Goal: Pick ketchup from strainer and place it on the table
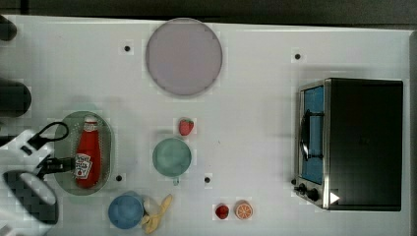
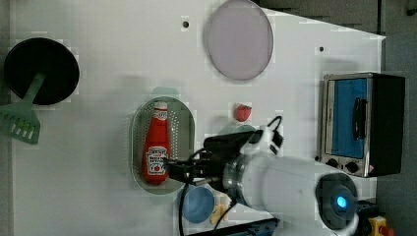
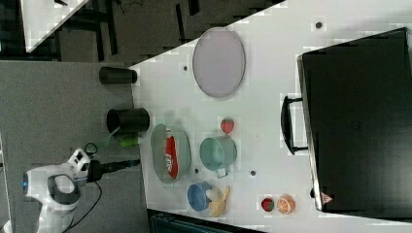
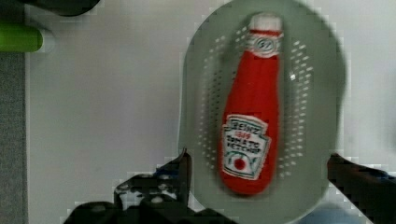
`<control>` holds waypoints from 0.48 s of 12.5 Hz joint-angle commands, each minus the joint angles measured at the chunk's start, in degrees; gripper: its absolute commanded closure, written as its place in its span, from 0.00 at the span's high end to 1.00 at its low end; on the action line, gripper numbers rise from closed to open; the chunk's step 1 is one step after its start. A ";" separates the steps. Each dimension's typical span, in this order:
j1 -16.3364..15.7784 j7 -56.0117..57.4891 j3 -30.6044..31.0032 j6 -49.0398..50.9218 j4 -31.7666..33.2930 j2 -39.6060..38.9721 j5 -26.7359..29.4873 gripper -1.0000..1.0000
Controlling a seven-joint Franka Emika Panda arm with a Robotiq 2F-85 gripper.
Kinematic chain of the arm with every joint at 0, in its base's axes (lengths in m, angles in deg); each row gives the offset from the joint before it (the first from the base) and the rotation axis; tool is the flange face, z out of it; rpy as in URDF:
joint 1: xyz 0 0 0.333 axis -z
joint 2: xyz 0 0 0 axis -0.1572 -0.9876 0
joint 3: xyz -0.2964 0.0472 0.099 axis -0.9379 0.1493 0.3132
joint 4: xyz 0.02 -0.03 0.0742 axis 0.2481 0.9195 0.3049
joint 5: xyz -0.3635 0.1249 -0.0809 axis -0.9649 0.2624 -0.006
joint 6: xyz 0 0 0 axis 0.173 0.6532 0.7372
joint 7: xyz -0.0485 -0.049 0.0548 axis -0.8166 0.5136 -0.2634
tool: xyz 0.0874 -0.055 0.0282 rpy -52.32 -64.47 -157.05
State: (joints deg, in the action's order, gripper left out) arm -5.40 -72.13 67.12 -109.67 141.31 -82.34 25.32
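Tabletop (image 1: 255,123), broad, flat and white, carries your pale mint-green oval plastic strainer (image 1: 107,147) near the top view's left. Inside it lies the red squeeze ketchup bottle (image 1: 88,152), long axis along the strainer's length, white cap toward the top view's top. Your black gripper (image 4: 259,179) hangs above its labelled end, fingers (image 4: 180,170) spread wide, holding nothing.

Bright, even light — soft shadows, blocky, slightly blurred.

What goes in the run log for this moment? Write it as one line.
phase: approach | tool: open, above strainer | ketchup: lying in strainer, not gripped | table: placement not yet done
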 commanded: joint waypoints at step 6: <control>0.68 -13.59 -1.89 -11.37 3.91 -16.04 -12.26 1.00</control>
State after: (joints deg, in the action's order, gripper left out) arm -4.65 -79.65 64.21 -120.02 146.46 -98.58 12.54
